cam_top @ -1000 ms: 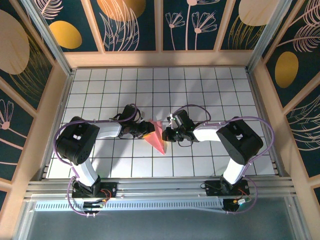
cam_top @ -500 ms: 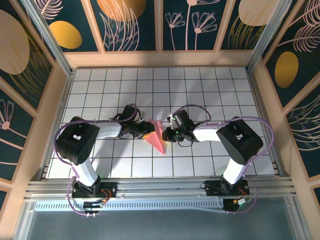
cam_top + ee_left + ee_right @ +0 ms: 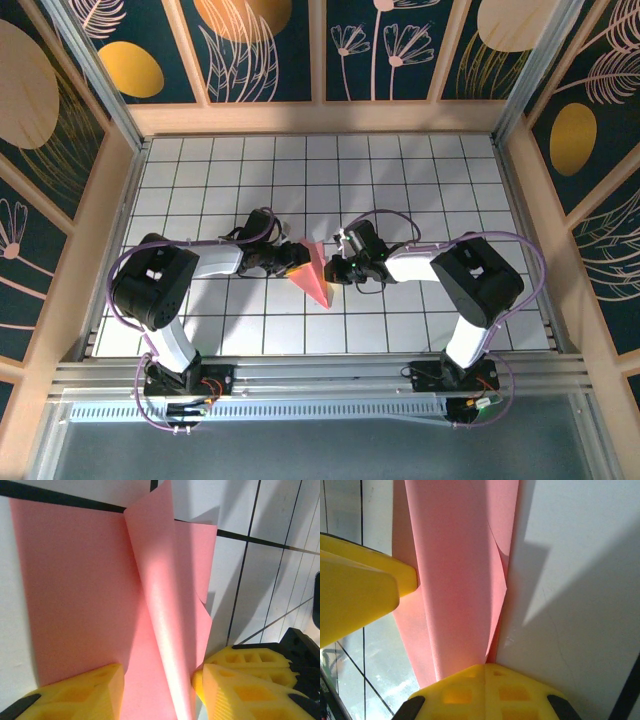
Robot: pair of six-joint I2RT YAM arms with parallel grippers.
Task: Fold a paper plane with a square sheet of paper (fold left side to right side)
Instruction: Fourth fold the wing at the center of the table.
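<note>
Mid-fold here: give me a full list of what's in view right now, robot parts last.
paper sheet: one, salmon pink, partly folded to a point, table centre between the tools.
table: one, white tiles with dark grid lines, under everything.
wall panels: several, dark blue with gold and cream plant designs, around the table.
rail: one, silver, near edge.
cables: purple, looping along both arms.
left arm, right arm: two, black and white, reaching inward.
left tool: yellow, open, straddling a raised flap.
right tool: yellow, shut on the paper sheet's edge.

table [image 3: 400, 180] centre: paper plane [image 3: 316, 276] | left gripper [image 3: 296, 265] at its left | right gripper [image 3: 331, 270] at its right
</note>
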